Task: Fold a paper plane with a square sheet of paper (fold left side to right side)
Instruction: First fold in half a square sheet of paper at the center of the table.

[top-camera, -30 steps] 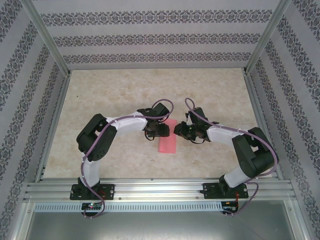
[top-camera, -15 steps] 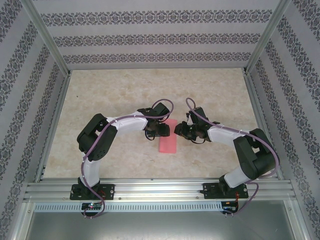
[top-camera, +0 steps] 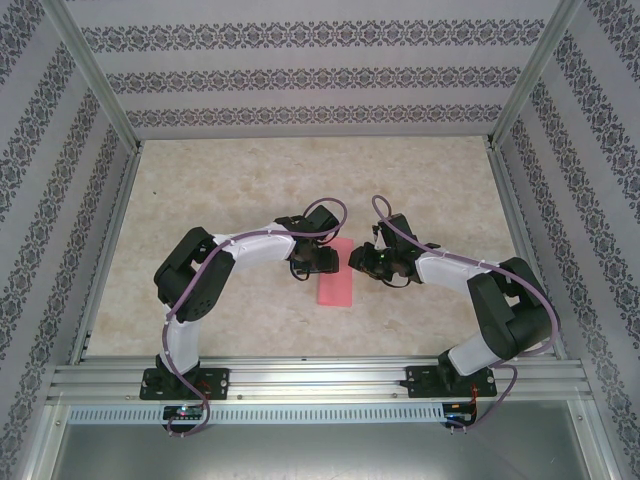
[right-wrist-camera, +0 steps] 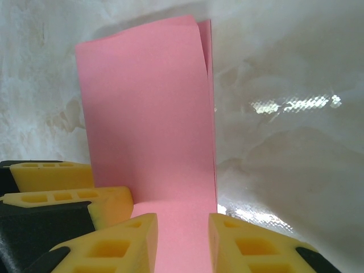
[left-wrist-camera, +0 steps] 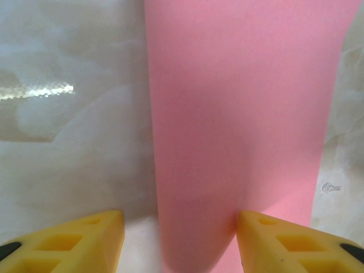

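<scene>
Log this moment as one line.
paper: folded in half | left hand: open, astride paper | right hand: open, astride paper

In the top view, part of the paper's left side is hidden under the left gripper (top-camera: 328, 262); the fingertips are too small to be told apart there, and no crease can be made out. In the left wrist view, the paper is cut off by the top and bottom edges and is blurred at its near end; the fingers (left-wrist-camera: 85, 239) are cut off by the bottom edge. In the right wrist view, the paper's near end is cut off at the bottom edge between that gripper's fingers (right-wrist-camera: 119, 247), and contact with them cannot be determined
</scene>
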You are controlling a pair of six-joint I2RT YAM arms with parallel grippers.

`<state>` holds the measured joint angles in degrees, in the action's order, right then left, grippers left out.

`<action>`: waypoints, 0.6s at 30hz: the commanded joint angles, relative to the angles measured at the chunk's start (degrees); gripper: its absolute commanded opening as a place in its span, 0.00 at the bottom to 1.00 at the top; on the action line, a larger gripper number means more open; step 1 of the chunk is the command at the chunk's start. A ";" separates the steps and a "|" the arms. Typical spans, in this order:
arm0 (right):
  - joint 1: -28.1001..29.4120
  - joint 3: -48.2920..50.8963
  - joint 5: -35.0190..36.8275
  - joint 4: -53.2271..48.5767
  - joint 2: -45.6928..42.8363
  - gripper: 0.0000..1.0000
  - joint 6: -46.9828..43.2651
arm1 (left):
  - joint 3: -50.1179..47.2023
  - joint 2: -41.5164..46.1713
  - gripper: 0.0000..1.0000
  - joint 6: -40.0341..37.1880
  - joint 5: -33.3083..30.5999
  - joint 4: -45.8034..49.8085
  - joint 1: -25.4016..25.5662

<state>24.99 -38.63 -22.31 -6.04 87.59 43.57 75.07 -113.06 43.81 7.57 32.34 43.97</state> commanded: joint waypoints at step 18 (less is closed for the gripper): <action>-1.14 -0.39 1.07 -0.92 -1.47 0.31 -0.33 | -1.11 -2.78 0.53 -1.67 2.98 -1.75 1.91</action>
<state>24.60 -38.63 -22.31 -6.61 87.59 43.57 75.07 -113.06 43.18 7.35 32.60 43.97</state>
